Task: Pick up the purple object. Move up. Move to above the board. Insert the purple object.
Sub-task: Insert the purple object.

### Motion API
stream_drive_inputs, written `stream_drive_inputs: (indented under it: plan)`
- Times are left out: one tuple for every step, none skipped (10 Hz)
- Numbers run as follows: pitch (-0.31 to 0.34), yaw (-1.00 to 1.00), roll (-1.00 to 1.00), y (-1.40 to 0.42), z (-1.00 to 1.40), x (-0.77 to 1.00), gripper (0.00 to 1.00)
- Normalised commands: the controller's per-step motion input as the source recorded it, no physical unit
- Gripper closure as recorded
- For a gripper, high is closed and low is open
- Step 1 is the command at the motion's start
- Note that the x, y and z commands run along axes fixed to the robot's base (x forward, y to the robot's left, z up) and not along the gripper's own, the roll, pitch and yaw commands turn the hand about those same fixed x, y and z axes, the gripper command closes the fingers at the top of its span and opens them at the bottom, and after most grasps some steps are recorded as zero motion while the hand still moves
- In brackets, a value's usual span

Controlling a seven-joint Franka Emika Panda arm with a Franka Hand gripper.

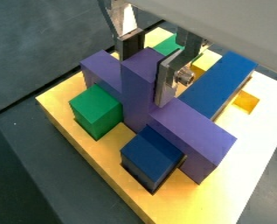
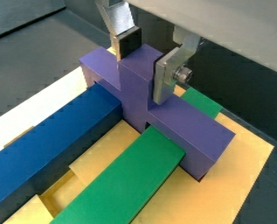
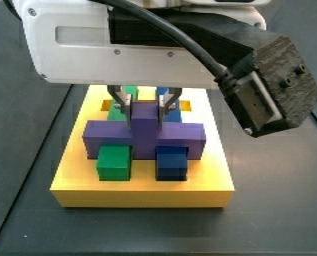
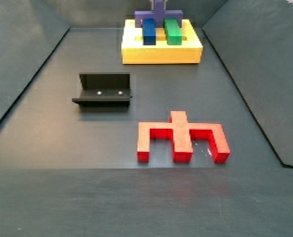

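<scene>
Gripper [image 1: 152, 63] positioned directly over the board [image 1: 93, 150], silver fingers [image 2: 168, 73] flanking the raised central stub of the purple object [image 1: 164, 109]; fingers appearing closed on it, no gap showing beside the stub in both wrist views. Purple object sitting on the board, crossbar lying across the green bar [image 2: 123, 188] and blue bar [image 2: 47, 144]. Standing well apart on the dark floor: fixture [image 4: 104, 90] and red piece [image 4: 181, 137]
</scene>
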Motion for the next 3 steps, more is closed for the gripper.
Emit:
stream_drive_inputs:
  plan:
    - [-0.13, 0.0, -0.14, 0.04, -0.56, 0.0, 1.0]
    - [0.0, 0.0, 0.0, 0.0, 0.0, 0.0, 1.0]
    - [0.0, 0.0, 0.0, 0.0, 0.0, 0.0, 1.0]
